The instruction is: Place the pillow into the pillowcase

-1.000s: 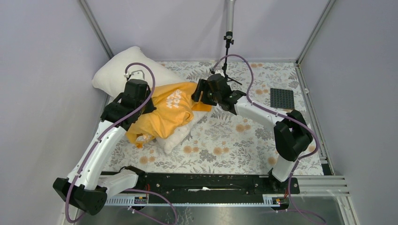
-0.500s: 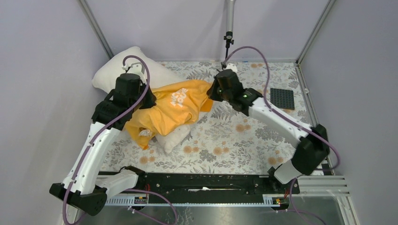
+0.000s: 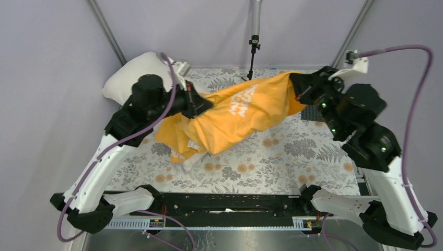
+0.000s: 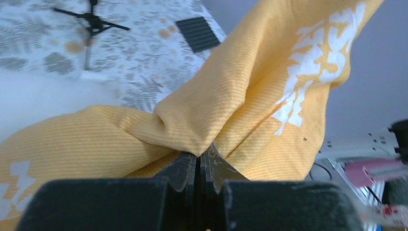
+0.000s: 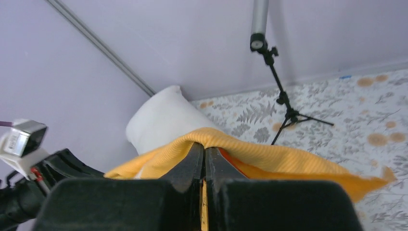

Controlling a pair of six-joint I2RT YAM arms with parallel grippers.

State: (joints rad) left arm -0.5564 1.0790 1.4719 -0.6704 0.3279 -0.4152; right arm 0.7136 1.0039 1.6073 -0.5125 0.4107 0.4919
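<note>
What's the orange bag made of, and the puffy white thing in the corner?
The pillowcase looks like thin woven cloth, matte: it sags and creases where it hangs, and fine ribbed lines show up close. The pillow seems white fabric over soft stuffing, since it looks plump and rounded; the filling is hidden.

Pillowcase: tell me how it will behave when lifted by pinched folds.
Probably floppy: the pillowcase sags, wrinkled, between the left hand and the right hand, each shut on a fold. Likely light for its size: two small pinches carry it. Its drooping lower end may drag across the pillow.
</note>
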